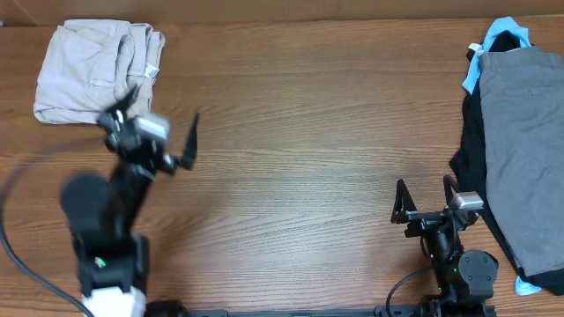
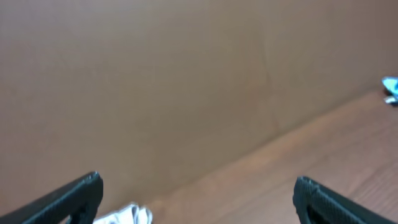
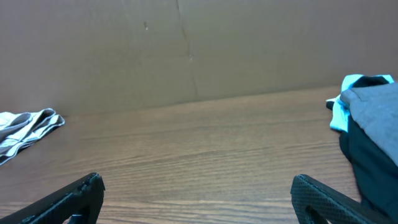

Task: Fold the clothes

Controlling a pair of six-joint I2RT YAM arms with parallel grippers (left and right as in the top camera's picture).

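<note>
Nearest to us, the right pincer (image 1: 424, 181) sits low by its base at the near right of the desk (image 1: 308, 132). Its jaws are spread wide and hold nothing. Just to its right lies a pile of other clothing: grey shorts (image 1: 520, 132) on top of a black garment (image 1: 471, 158), with a light blue garment (image 1: 498, 31) peeking out at the pile's far end.

Further out on the left, the left pincer (image 1: 166, 101) appears blurred in the overhead view. Its jaws are also spread wide and empty. Its own camera looks across the wood at a plain brown wall (image 2: 186, 74).

Farthest away, in the far left corner, we see the beige shorts (image 1: 92, 70) lying as a compact folded bundle. One finger of the left pincer overlaps their near edge from above; it does not touch them.
</note>
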